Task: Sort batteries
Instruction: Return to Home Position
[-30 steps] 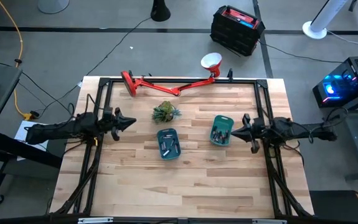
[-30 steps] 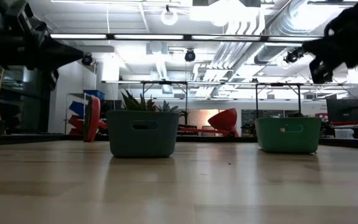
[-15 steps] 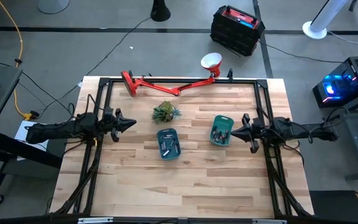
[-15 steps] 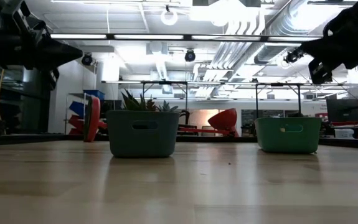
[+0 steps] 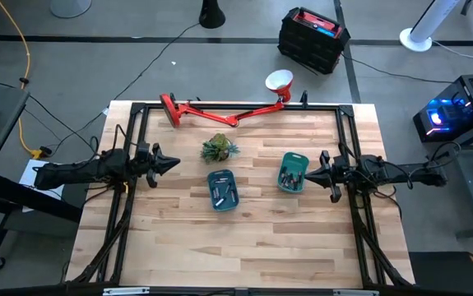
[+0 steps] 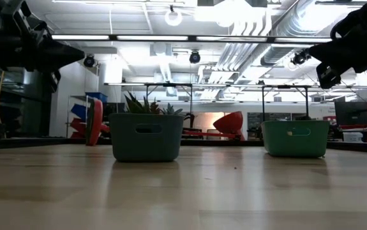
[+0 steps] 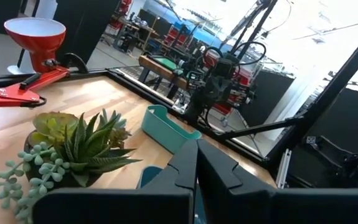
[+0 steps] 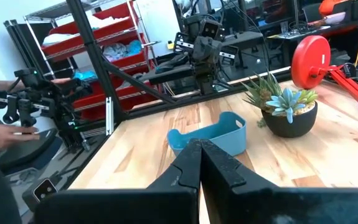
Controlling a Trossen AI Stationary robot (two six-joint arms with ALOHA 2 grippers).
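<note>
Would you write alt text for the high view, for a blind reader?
The left teal tray and right teal tray hold batteries mid-table. The left claw and right claw point inward, shut; a succulent and red lamp sit beyond.

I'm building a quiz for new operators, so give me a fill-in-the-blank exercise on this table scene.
1. The batteries lie inside ____ teal trays.
2. The left gripper and the right gripper hold nothing, and the fingers of both are ____.
3. The lamp lying beyond the plant is coloured ____.
Missing words: two; shut; red.
</note>
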